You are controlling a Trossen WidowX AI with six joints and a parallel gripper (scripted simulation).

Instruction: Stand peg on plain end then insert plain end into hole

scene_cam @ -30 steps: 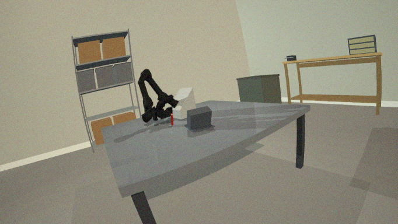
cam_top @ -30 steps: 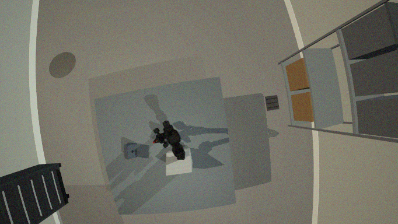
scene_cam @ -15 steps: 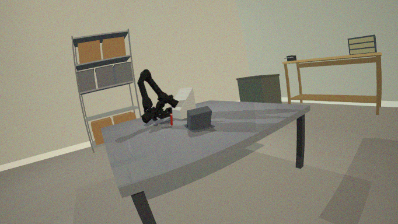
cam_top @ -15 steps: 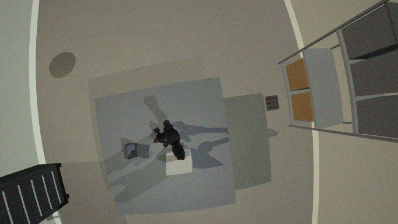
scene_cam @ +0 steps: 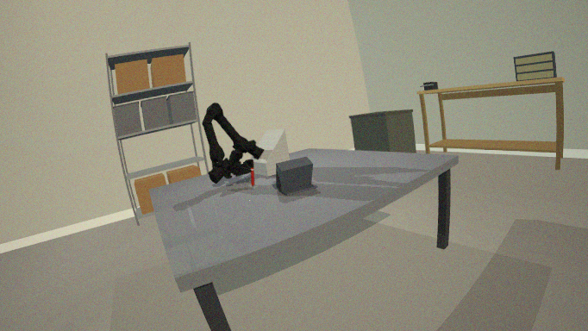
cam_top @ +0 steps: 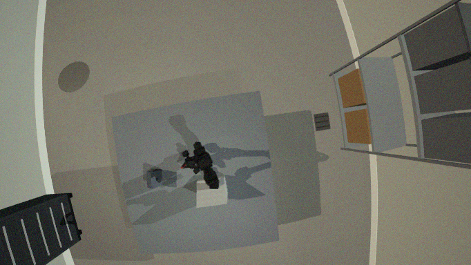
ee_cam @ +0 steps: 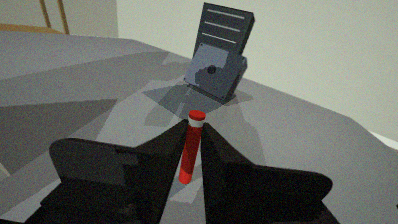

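Pinching the upright red peg (ee_cam: 191, 148) mid-frame, the pincer (ee_cam: 192, 137) seems to be standing it on the tabletop (ee_cam: 300, 145); releasing likely follows.

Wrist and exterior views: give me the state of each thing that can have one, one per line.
Tool: shut on the red peg.
Red peg: held upright between the fingers, white band on top, plain end down at the table; contact cannot be told.
Sloped panel: standing on the table ahead of the tool, apart from the peg.
Hole: empty, nothing inserted.
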